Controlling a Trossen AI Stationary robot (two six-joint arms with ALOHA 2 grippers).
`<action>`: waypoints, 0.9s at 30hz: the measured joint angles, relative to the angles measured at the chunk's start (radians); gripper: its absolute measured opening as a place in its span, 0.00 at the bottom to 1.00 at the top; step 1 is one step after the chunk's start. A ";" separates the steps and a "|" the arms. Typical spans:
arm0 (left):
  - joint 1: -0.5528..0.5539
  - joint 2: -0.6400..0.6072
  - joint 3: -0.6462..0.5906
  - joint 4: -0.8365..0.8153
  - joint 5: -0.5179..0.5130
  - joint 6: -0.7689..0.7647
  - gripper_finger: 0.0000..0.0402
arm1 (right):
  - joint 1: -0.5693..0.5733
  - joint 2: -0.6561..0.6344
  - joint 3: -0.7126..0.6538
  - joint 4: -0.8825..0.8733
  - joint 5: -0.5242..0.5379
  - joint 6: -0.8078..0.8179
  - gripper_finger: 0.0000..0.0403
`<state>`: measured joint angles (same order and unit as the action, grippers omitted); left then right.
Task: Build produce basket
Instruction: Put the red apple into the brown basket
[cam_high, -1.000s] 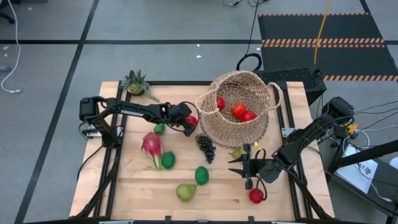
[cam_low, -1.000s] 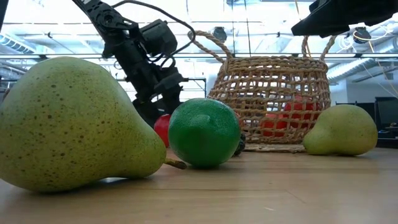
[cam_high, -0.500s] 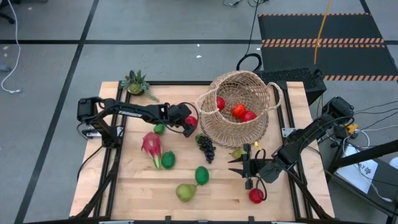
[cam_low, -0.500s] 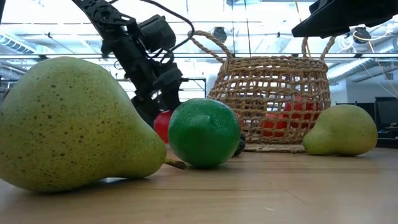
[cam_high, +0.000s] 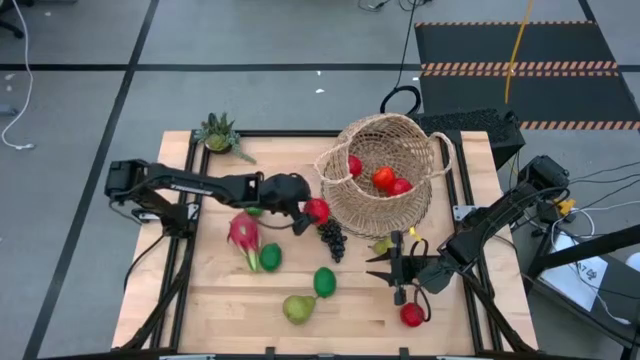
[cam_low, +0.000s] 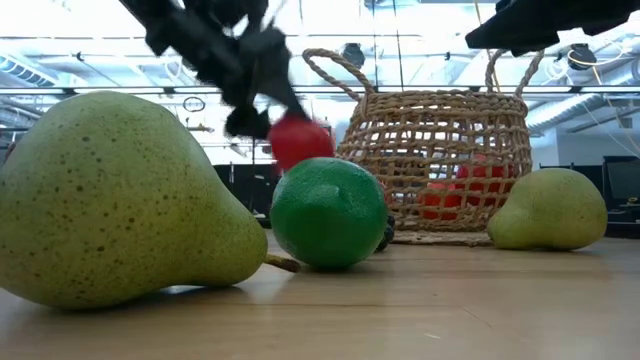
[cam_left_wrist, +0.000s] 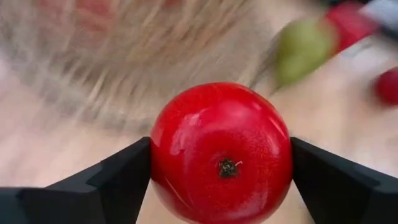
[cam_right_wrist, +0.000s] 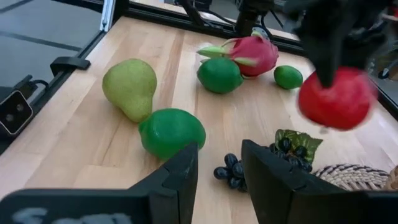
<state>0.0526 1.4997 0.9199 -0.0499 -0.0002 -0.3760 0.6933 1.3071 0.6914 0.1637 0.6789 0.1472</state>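
The left gripper (cam_left_wrist: 221, 168), clamped on a red apple (cam_high: 317, 210) lifted just beside the wicker basket (cam_high: 385, 215), should carry it in front of the basket to hand it over, while the right gripper (cam_right_wrist: 219, 163) waits narrowly parted, empty.

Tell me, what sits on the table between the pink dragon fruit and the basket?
In the high view, the dark grapes lie between the dragon fruit and the basket; the left gripper holds a red apple above that stretch.
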 joint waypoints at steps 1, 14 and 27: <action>-0.016 -0.015 0.002 0.021 0.000 0.010 0.88 | 0.000 0.000 -0.001 0.005 0.000 -0.010 0.29; -0.233 -0.061 0.000 0.436 -0.004 0.309 0.89 | 0.004 0.000 0.000 0.353 0.045 -0.344 0.50; -0.359 -0.045 -0.001 0.511 -0.141 0.456 0.87 | -0.018 0.000 0.000 0.466 0.130 -0.443 0.83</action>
<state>-0.3066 1.4548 0.9192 0.4608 -0.1415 0.0797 0.6757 1.3075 0.6916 0.6294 0.8085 -0.2956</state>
